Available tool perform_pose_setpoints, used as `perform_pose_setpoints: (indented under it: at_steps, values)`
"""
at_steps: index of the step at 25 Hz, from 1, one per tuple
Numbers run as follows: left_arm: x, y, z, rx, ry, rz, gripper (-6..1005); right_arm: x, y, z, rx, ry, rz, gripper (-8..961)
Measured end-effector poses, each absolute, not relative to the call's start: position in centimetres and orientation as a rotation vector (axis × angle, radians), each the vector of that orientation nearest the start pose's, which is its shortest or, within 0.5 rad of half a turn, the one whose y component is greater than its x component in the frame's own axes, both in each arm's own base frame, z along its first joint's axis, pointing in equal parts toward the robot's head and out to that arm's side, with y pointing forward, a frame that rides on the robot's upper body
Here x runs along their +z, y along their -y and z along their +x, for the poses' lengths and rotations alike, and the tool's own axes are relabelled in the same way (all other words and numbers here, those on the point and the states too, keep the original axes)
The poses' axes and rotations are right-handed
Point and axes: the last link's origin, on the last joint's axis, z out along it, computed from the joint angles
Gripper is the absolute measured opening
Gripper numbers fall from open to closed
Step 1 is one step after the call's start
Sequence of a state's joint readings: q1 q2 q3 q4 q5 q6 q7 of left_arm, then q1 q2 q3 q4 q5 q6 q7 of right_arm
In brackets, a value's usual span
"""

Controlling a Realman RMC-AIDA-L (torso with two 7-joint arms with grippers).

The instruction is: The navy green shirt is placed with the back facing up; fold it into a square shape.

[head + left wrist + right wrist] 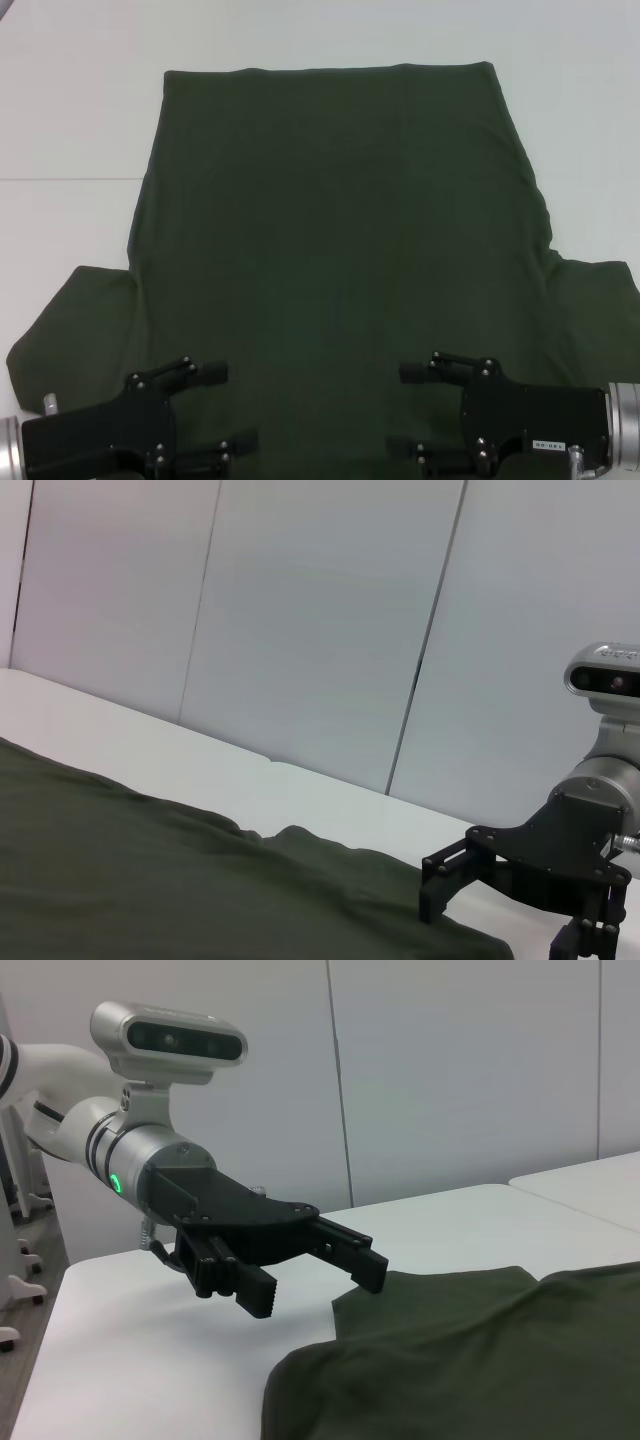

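The navy green shirt (330, 220) lies flat on the white table (70, 100), plain side up, with both short sleeves spread out at the near end. No lettering shows. My left gripper (228, 407) is open and empty, hovering over the shirt's near edge, left of centre. My right gripper (405, 410) is open and empty over the near edge, right of centre. The two point toward each other. The left wrist view shows the shirt (150, 880) and the right gripper (495, 925). The right wrist view shows the shirt (480, 1360) and the open left gripper (315, 1285) beside a sleeve.
Bare white table surrounds the shirt on the far side and on both sides. A seam line (60, 178) crosses the table on the left. Pale wall panels (300, 630) stand behind the table.
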State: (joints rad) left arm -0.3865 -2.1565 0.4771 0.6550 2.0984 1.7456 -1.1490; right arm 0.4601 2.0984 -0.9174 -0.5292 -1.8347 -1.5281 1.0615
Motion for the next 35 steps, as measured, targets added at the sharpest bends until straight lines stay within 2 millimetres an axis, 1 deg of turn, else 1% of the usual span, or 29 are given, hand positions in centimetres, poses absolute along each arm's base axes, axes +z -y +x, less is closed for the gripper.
perform_pose_setpoints:
  at_steps: [12,14,17,21,24,26,29,33,35]
  values:
    - [-1.2,-26.4,-29.0,-0.866,0.566,-2.68,908,-4.7,-29.3,26.4,0.748,-0.342,-2.829,882]
    - [-1.1,-26.5,-28.9,-0.873,0.588,-2.677,907,-4.7,-29.3,26.4,0.748,-0.342,-2.829,882]
    - [-0.7,-26.7,-28.9,-0.905,0.692,-2.656,905,-4.7,-29.3,26.4,0.747,-0.341,-2.83,882]
    - [0.6,-27.5,-28.8,-0.962,0.949,-2.609,902,-4.7,-29.3,26.3,0.747,-0.34,-2.83,883]
    - [2.1,-28.7,-29.2,-0.954,1.222,-2.531,900,-4.7,-29.3,26.4,0.746,-0.343,-2.829,883]
    - [3.2,-29.7,-30.1,-0.923,1.437,-2.415,898,-4.7,-29.3,26.4,0.747,-0.346,-2.829,883]
    - [4.6,-30.8,-31.1,-0.889,1.657,-2.262,896,-4.7,-29.3,26.4,0.75,-0.345,-2.831,883]
    - [6.5,-31.6,-31.8,-0.846,1.837,-2.132,893,-4.7,-29.2,26.3,0.754,-0.346,-2.834,883]
    - [7.1,-32.0,-32.2,-0.728,1.905,-2.097,892,-4.7,-29.2,26.3,0.757,-0.345,-2.835,883]
